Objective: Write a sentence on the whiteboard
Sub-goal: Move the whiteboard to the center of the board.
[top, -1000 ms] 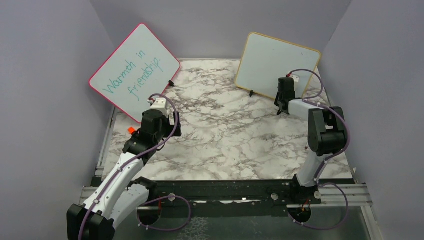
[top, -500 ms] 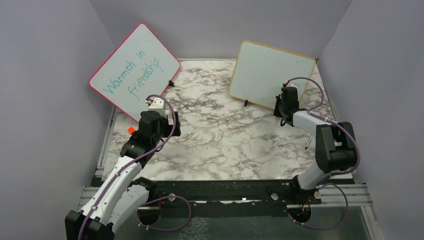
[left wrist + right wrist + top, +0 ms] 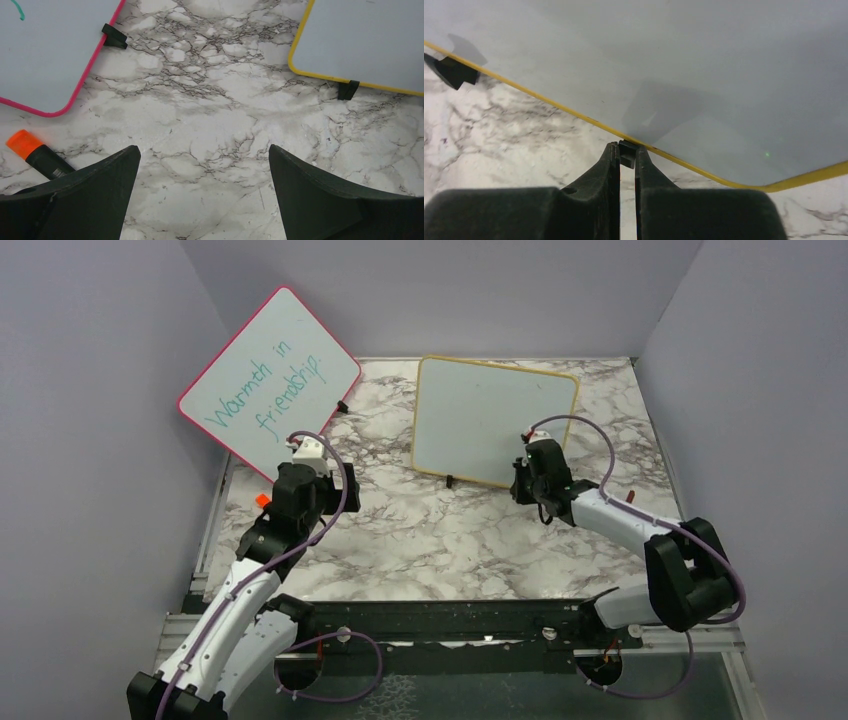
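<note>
The whiteboard (image 3: pixel 495 420) stood upright on its small black feet at the back middle of the marble surface (image 3: pixel 440 540), its face turned toward the arms and leaning back a little. That face was blank: no stroke of the sentence showed on it in any view, so the writing itself had not begun.

At the board's lower yellow edge, toward its right corner, the right gripper (image 3: pixel 626 156) was closed on one foot (image 3: pixel 626 147), the two jaws pinched on the little black tab just under the frame. The other foot (image 3: pixel 451 72) sat free farther left along the same edge. Judged from this grip, the step in hand was placing or squaring the board, not writing.

Well to the left of the whiteboard and nearer the arms, the left gripper (image 3: pixel 202 150) hung over bare marble with its jaws spread wide and nothing between them. Farther left again lay an orange-capped marker (image 3: pixel 37 155) on the surface, untouched, just below the corner of a pink-framed board (image 3: pixel 270 380) that carried teal words.

What was left looked like nearly all of the task: letting go of the foot, picking up and uncapping a marker, and writing every word.
</note>
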